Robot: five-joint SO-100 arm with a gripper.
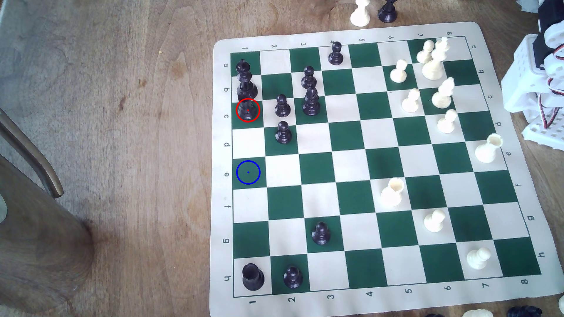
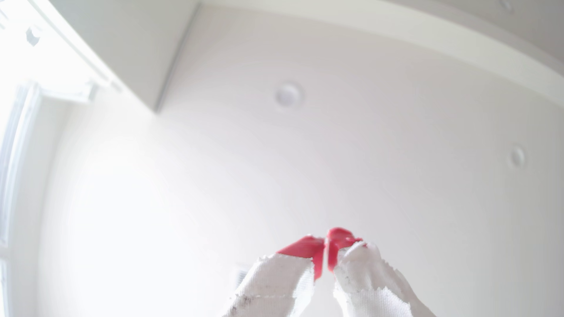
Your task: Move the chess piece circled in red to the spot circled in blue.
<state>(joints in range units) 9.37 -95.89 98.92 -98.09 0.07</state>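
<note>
Black rook [image 1: 247,110] untouched in red ring; pincer [image 2: 325,243] ceiling-pointed, tips together, empty.

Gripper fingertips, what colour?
Red tips on the gripper, white wrap below; wrist view shows it best.

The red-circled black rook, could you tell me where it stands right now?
In the exterior view, the black rook stands on a green square at the board's left edge, directly below the black king.

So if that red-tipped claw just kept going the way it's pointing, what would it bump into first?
Probably nothing nearby: the gripper, its red tips closed together, points up at the white ceiling. The way looks free until there, though depth is hard to judge.
</note>
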